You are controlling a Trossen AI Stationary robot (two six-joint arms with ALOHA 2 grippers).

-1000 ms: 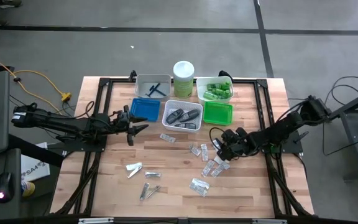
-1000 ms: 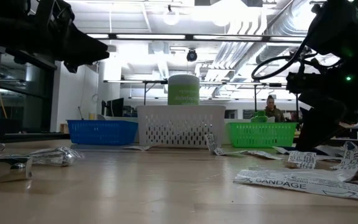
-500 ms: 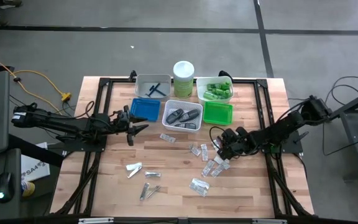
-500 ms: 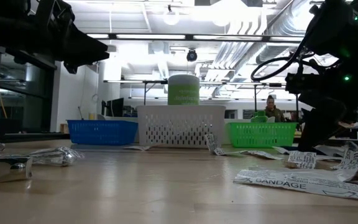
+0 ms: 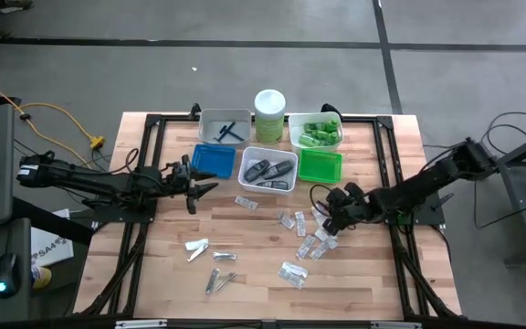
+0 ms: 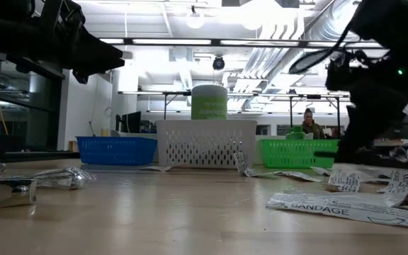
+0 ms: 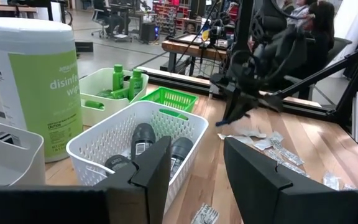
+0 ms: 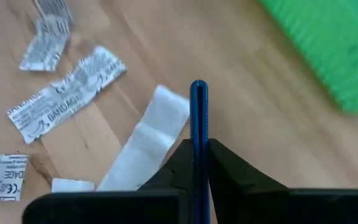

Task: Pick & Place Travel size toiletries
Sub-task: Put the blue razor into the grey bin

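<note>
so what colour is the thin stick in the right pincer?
Blue stick, clearest in the right wrist view.

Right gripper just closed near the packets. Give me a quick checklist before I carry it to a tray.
1. Right gripper shut on the blue razor: ok.
2. Razor centred and straight between the fingers: ok in the right wrist view.
3. Razor lifted off the table: cannot tell.
4. No bandage packet caught in the grip: ok, it lies under the razor.
5. Grey tray with the other razors reachable: cannot tell; the white basket lies between.
6. Left gripper out of the way: ok, it hovers by the blue tray.
</note>
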